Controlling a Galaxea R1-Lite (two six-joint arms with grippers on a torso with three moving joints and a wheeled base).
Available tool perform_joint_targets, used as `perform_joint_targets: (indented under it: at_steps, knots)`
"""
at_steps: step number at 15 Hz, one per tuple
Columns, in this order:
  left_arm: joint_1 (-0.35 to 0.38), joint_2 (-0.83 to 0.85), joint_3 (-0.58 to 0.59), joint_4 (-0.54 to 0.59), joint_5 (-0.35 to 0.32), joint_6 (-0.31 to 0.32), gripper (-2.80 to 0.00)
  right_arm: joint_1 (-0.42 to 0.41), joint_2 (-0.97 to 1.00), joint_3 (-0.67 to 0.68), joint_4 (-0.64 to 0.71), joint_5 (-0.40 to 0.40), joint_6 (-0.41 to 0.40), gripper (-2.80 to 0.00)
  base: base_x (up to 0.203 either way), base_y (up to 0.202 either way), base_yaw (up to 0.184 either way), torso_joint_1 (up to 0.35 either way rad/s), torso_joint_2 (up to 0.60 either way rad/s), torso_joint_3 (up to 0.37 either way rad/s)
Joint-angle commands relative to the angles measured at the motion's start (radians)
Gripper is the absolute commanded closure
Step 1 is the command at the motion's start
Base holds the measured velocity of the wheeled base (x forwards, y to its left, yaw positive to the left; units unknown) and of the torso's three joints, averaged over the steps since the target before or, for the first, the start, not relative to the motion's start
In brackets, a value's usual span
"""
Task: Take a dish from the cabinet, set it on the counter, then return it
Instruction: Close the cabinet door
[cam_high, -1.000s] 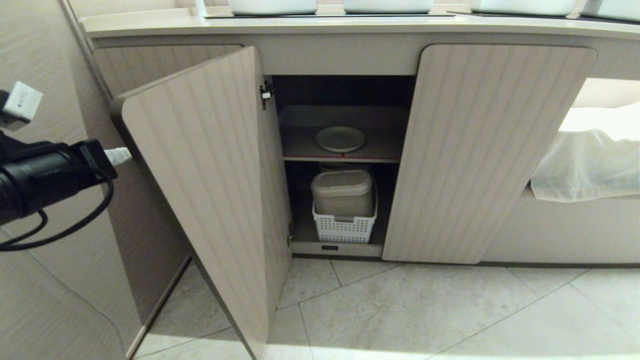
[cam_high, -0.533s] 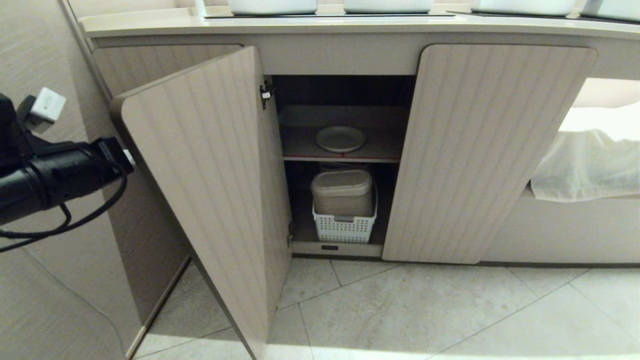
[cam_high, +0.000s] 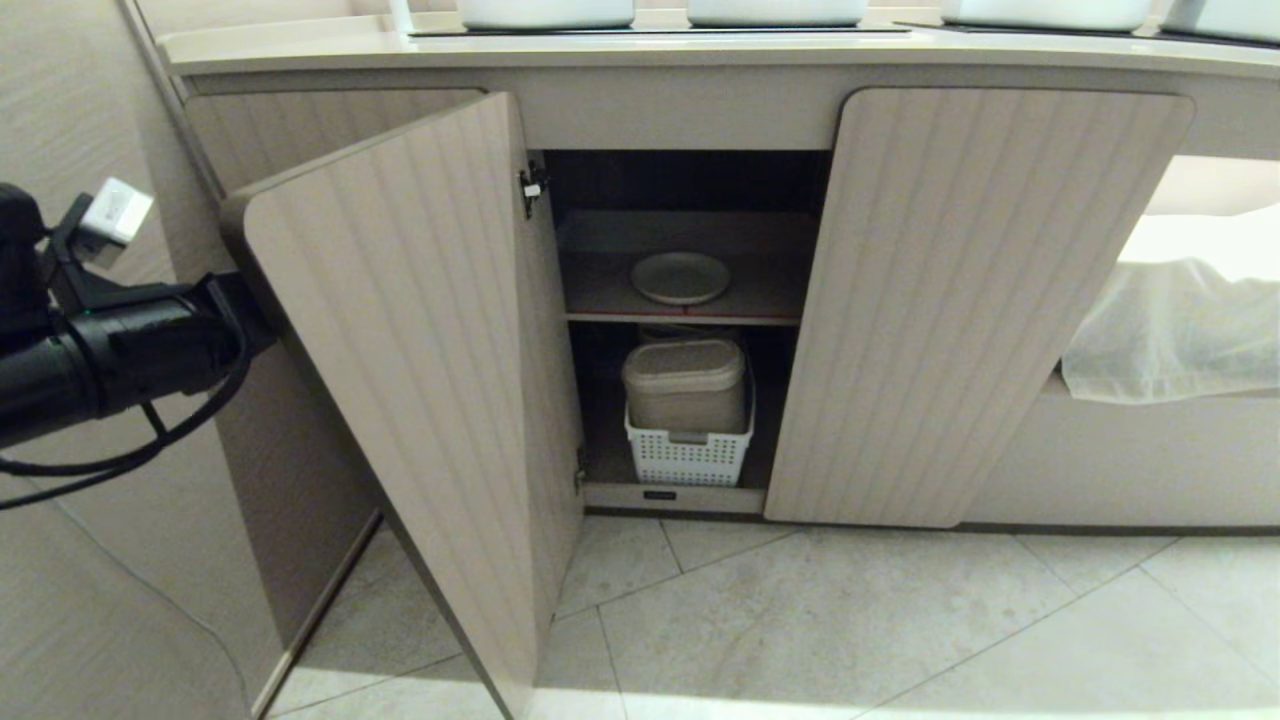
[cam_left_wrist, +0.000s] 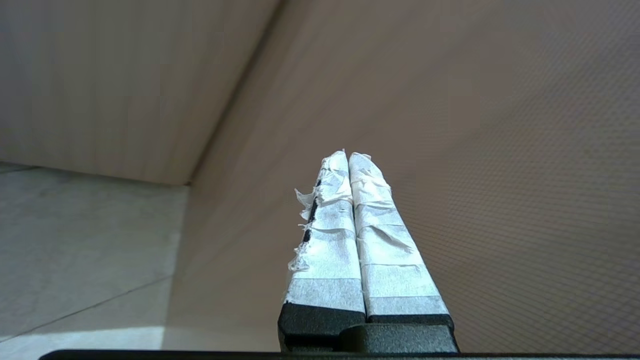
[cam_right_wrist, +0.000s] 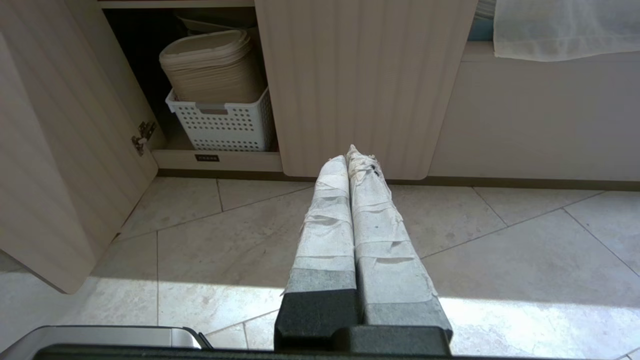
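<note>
Head view first: the cabinet (cam_high: 690, 320) has its left door (cam_high: 420, 380) swung wide open, the right door (cam_high: 960, 300) shut. The dish (cam_high: 680, 277) sits flat on the upper shelf (cam_high: 600, 290), roughly in the middle, nothing touching it. Below it there's a white basket (cam_high: 688, 455) with a beige lidded container (cam_high: 686, 383) in it. The tabletop (cam_high: 300, 45) runs along the far top edge. The left arm comes in from the far left and its tip is hidden behind the outer edge of the open door, so from here you can't see the end effector itself.

Left wrist view: the left end effector (cam_left_wrist: 348, 156) is closed, taped fingers pressed together, gripping nothing. It's pointing at a plain beige panel, I think the back of the open door, but hard to be sure.

Right wrist view: the right end effector (cam_right_wrist: 352, 152) is closed too and empty, hanging low over the floor tiles (cam_right_wrist: 450, 240) in front of the cabinet, parked.

So my read is we're near the end, door-closing stage, dish already returned. Next the left arm needs to push the open door shut
</note>
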Motion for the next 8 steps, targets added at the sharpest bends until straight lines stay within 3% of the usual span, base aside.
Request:
perform_joint_targets:
  at_steps: [1,4,6,8]
  knots:
    - [-0.003,-0.001,0.0,-0.002,-0.024,-0.003,0.0,0.0,0.002,0.0,-0.001,0.0,0.0,0.0,0.0,0.0,0.0,0.0,0.0,0.0]
    - [-0.032,0.003,0.001,0.0,-0.039,-0.013,0.0,0.0,0.0,0.0,-0.001,0.0,0.0,0.0,0.0,0.0,0.0,0.0,0.0,0.0]
    - [-0.056,0.001,0.0,-0.004,-0.067,-0.074,0.0,0.0,0.002,0.0,-0.001,0.0,0.0,0.0,0.0,0.0,0.0,0.0,0.0,0.0]
    - [-0.078,0.001,0.0,-0.004,-0.096,-0.094,0.0,0.0,0.0,0.001,-0.001,0.0,0.0,0.0,0.0,0.0,0.0,0.0,0.0,0.0]
